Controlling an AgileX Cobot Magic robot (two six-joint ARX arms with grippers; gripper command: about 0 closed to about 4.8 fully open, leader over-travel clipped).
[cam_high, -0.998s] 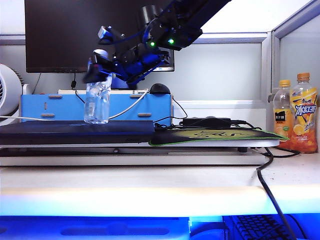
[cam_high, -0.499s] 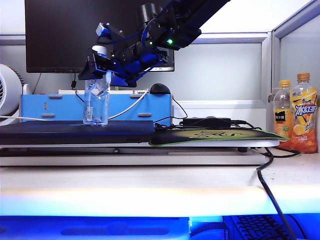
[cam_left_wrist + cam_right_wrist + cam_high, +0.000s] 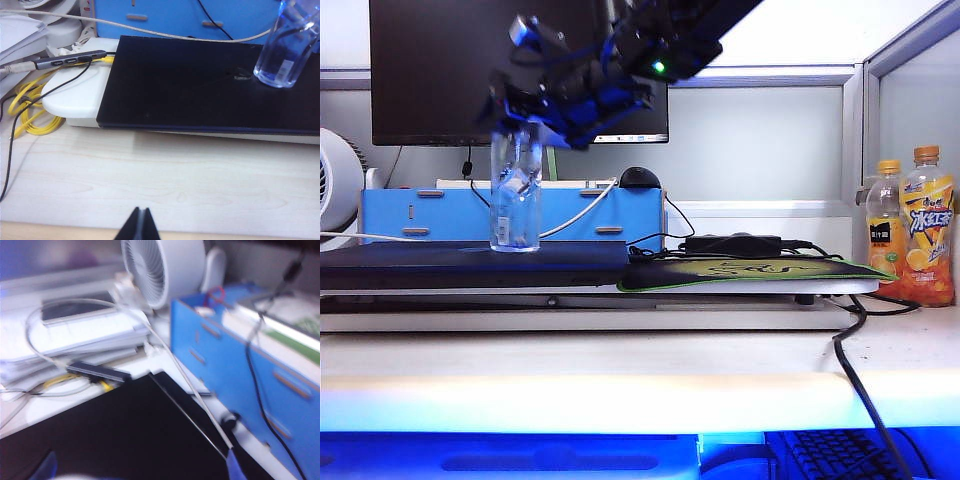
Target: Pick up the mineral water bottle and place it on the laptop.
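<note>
The clear mineral water bottle (image 3: 515, 200) stands upright on the closed dark laptop (image 3: 470, 262). My right gripper (image 3: 520, 108) hovers just over the bottle's top and hides its cap. In the right wrist view its blue fingertips (image 3: 235, 467) stand wide apart over the laptop lid (image 3: 115, 440), open and holding nothing. The left wrist view shows the bottle (image 3: 287, 47) on the laptop's (image 3: 200, 90) lid, away from the corners. My left gripper (image 3: 140, 226) hangs shut over the bare wooden desk, well short of the laptop.
A black monitor (image 3: 440, 70), a blue box (image 3: 440, 215) and a white fan (image 3: 335, 185) stand behind the laptop. A mouse pad (image 3: 750, 272) with a power brick lies to its right. Two orange drink bottles (image 3: 915, 225) stand far right. Cables and a hub (image 3: 70, 59) lie beside the laptop.
My right gripper has opened and risen off the bottle. The bottle, tilted before, now stands straight on the laptop. The left arm has not moved.
</note>
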